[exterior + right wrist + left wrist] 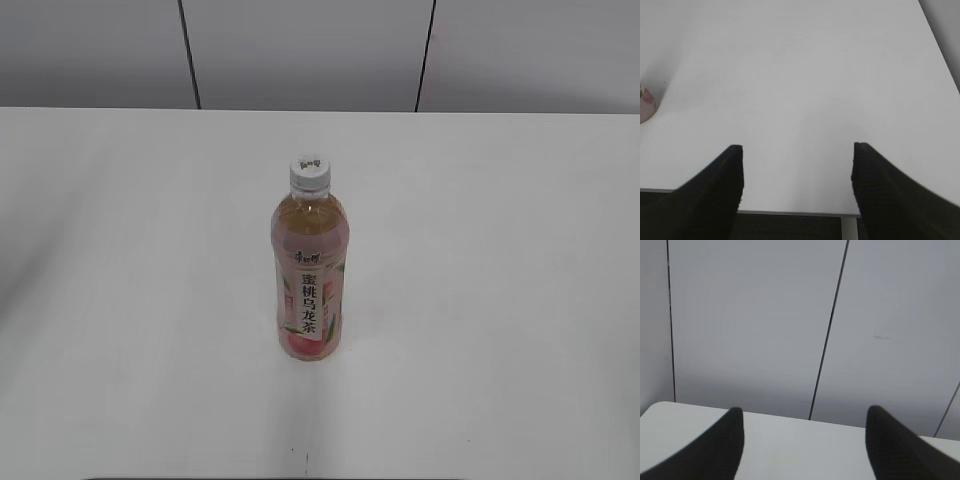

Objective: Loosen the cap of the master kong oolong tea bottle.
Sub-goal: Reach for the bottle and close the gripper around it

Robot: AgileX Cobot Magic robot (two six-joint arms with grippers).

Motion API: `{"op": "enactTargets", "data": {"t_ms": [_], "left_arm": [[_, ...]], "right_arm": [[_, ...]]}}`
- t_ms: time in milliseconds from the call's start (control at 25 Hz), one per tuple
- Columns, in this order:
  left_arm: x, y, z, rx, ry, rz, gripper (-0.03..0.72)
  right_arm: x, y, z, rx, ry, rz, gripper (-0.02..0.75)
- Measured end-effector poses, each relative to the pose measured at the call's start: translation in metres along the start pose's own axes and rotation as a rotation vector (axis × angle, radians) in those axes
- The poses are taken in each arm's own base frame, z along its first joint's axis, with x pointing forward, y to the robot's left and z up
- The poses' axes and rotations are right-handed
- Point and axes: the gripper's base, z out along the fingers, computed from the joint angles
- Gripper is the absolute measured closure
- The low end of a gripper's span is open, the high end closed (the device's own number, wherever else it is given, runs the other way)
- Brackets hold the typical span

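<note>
The master kong oolong tea bottle (309, 285) stands upright in the middle of the white table (500, 300), with amber tea, a pink peach label and a white strip of black characters. Its white ribbed cap (310, 172) sits on top. Neither arm shows in the exterior view. My left gripper (802, 412) is open and empty, its view facing the wall over the table. My right gripper (797, 147) is open and empty above the table's near edge. Only the bottle's pink base (646, 104) shows at the left edge of the right wrist view.
A grey panelled wall (300, 50) with dark seams runs behind the table's far edge. The table's front edge (790, 212) lies just under my right gripper, with a dark gap below it.
</note>
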Motion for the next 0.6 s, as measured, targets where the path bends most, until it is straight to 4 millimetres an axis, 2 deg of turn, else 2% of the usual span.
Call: {"op": "enactTargets", "data": {"t_ms": [40,320,600], "left_arm": [[0.008,0.002,0.015,-0.011,0.032,0.001,0.22],[0.052,0.01,0.074,-0.056,0.142,0.013,0.22],[0.103,0.019,0.117,-0.093,0.196,0.028,0.22]], "right_arm": [[0.0,0.0,0.0,0.0,0.0,0.0,0.225],[0.0,0.0,0.0,0.0,0.0,0.0,0.225],[0.0,0.0,0.0,0.0,0.0,0.0,0.225]]}}
